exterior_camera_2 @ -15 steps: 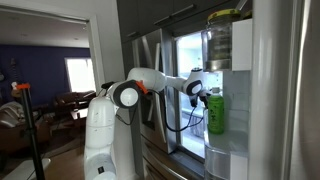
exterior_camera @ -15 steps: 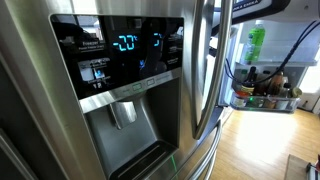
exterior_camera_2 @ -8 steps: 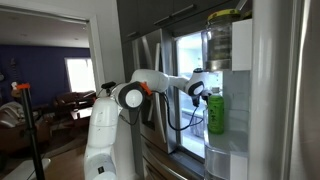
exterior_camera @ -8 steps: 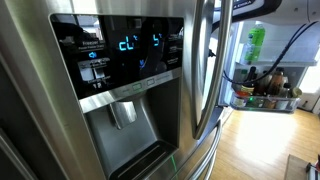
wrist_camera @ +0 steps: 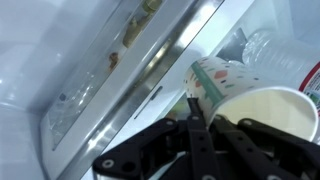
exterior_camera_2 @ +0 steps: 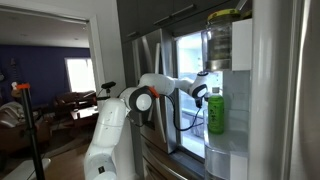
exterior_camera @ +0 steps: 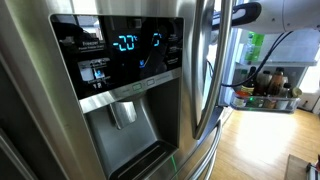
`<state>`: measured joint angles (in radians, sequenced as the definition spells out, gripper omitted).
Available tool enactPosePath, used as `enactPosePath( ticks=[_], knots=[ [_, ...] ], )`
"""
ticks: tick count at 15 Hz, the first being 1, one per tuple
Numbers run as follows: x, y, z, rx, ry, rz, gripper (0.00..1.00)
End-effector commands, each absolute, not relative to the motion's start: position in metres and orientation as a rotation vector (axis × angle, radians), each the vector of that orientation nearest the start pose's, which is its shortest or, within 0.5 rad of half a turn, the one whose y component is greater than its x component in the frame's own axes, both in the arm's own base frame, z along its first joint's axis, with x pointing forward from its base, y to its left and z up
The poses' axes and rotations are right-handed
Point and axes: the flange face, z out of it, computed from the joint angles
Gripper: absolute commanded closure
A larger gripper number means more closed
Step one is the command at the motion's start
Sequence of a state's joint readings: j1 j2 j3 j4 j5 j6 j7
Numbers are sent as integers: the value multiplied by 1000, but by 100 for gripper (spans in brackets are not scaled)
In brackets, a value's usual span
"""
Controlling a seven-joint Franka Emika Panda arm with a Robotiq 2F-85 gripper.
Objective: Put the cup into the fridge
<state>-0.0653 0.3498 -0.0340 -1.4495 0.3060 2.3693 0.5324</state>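
White cup (wrist_camera: 266, 118): we are holding it, tilted, in the clenched gripper (wrist_camera: 194, 108) inside the open fridge (exterior_camera_2: 188, 55), near a green bottle (exterior_camera_2: 215, 113).

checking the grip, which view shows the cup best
The wrist view: the cup shows close up, open rim toward the camera, gripper pinching its wall. In both exterior views it is hidden or too small to tell.

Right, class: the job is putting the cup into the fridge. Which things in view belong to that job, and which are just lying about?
Part of the job:
- cup
- gripper, shut on the cup's rim
- fridge

Just lying about:
- green bottle
- big jar above it
- cluttered rack on the open fridge door
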Motion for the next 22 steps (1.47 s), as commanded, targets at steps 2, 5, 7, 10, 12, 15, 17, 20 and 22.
enactPosePath(
  ticks=[2,5,7,10,12,15,17,20,22],
  knots=[
    [726,-63,545,-2463,1038,-678,73],
    [731,-61,543,-2457,1015,-691,54],
    [733,-61,541,-2462,1009,-689,38],
    [736,-61,541,-2449,1008,-694,16],
    [738,-62,542,-2438,1002,-708,1],
    [742,-61,544,-2416,999,-733,0],
    [745,-61,544,-2398,1004,-751,0],
    [750,-62,539,-2388,1014,-767,0],
    [753,-62,536,-2384,1009,-783,0]
  ],
)
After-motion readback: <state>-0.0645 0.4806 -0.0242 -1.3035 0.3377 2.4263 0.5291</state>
